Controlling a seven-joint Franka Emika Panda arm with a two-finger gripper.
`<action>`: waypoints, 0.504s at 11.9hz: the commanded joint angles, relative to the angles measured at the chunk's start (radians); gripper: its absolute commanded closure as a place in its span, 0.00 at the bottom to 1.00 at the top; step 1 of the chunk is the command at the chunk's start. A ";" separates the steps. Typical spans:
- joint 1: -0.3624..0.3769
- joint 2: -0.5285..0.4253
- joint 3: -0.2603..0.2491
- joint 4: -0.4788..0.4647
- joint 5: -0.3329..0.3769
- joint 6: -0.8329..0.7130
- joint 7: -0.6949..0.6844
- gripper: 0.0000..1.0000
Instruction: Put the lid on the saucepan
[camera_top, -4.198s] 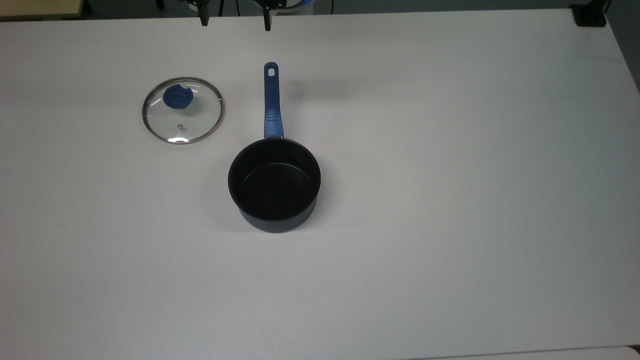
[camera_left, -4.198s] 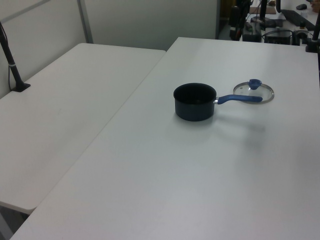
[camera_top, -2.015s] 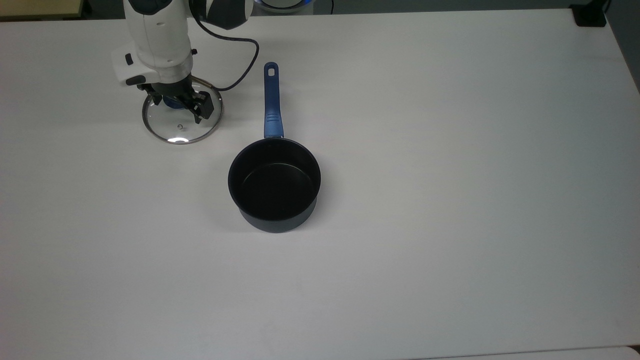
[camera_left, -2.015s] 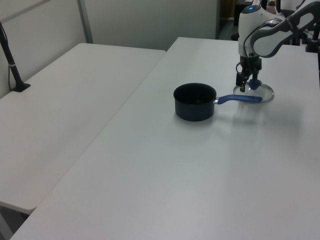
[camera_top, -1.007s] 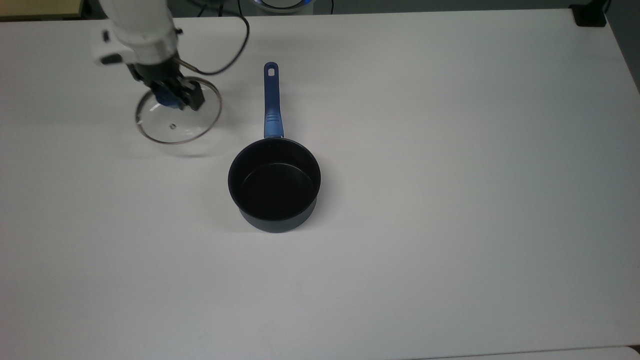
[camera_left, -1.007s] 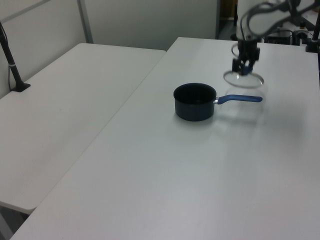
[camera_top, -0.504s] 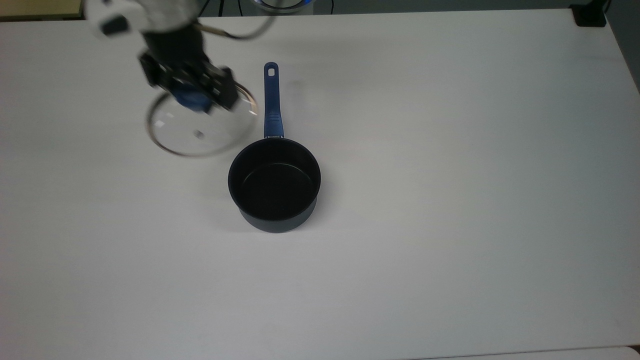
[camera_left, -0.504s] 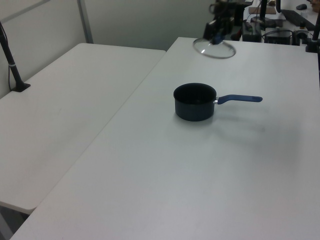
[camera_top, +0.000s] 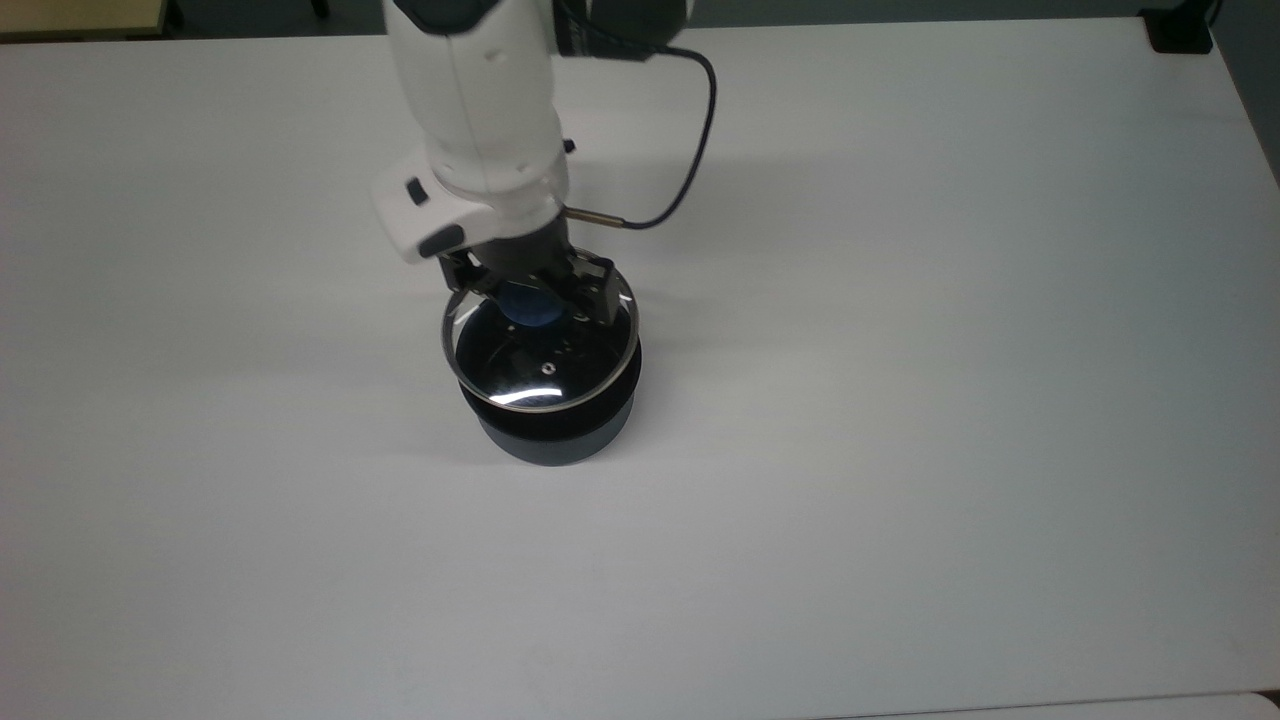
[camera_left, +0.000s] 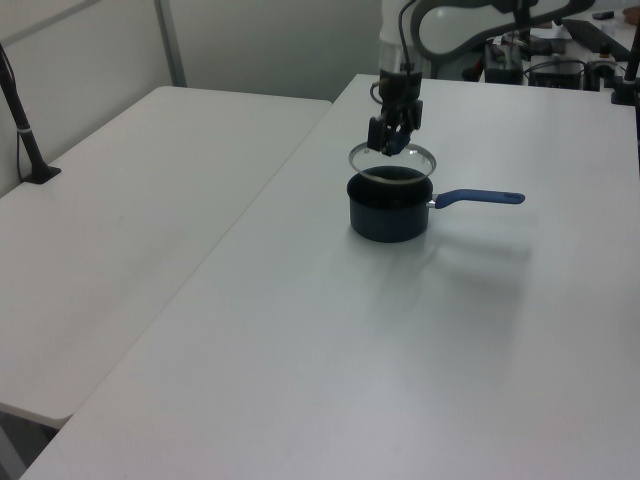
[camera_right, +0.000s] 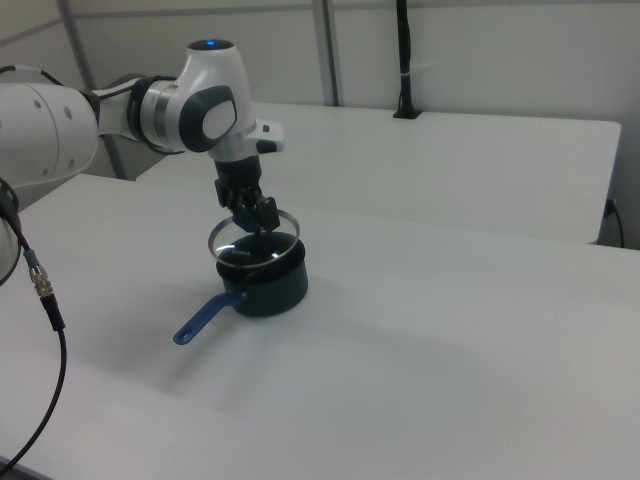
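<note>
As your arm reaches down over the white table in the top view, the gripper is clamped on the blue knob of the lid, and the glass disc overlaps the mouth of the saucepan almost fully, its metal rim sitting a little toward the top view's left of the pot's wall. You can read the small steam vent through the glass here, along with a bright glint on the near rim, while the white wrist covers the pan's handle and a dark cable loops off to the top view's right. Turn to the left view and you get what the overhead angle hides: the lid hangs level in the air just above the saucepan, not touching it, with the gripper coming straight down onto the knob and the long blue handle pointing to the left view's right. From the right view you see the same gap from the opposite side, the lid held flat over the saucepan by the gripper, the handle angling toward the right view's lower left, and a second table behind the pot.
</note>
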 joint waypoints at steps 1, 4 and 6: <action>0.042 0.053 -0.008 0.030 -0.056 -0.021 0.051 0.56; 0.042 0.059 -0.007 0.029 -0.067 0.006 0.071 0.56; 0.038 0.058 -0.007 0.030 -0.066 0.019 0.169 0.35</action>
